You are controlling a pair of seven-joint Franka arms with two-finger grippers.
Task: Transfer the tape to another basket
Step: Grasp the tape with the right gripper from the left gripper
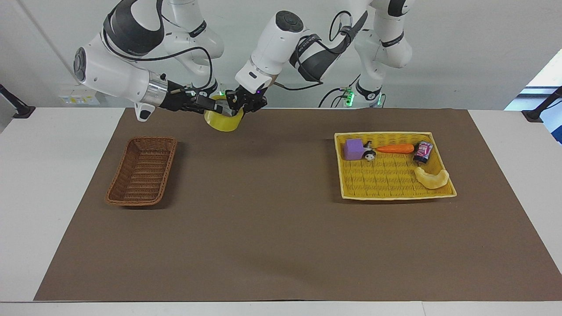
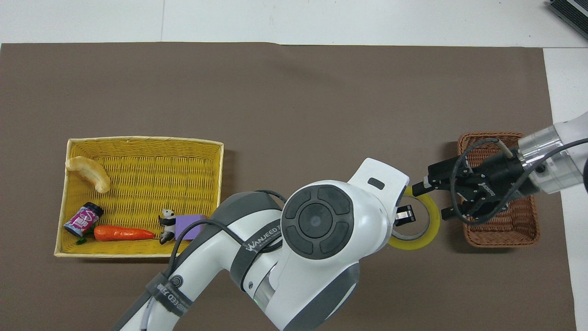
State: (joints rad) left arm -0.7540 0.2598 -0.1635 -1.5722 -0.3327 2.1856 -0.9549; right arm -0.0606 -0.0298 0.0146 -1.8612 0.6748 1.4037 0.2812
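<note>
Yellow tray [image 1: 347,193] with carrot [image 1: 395,149], purple block [image 1: 353,149], well apart from wicker basket [image 1: 141,171].

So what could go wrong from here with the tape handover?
1. The left gripper is shut on the roll of yellow packing tape, held in the air, while the right gripper stands open at its rim. If the left lets go before the right closes, the tape may drop onto the brown mat.
2. The two grippers are close together and could knock.
3. The tape is not over the brown wicker basket; released here, it would probably miss.
</note>
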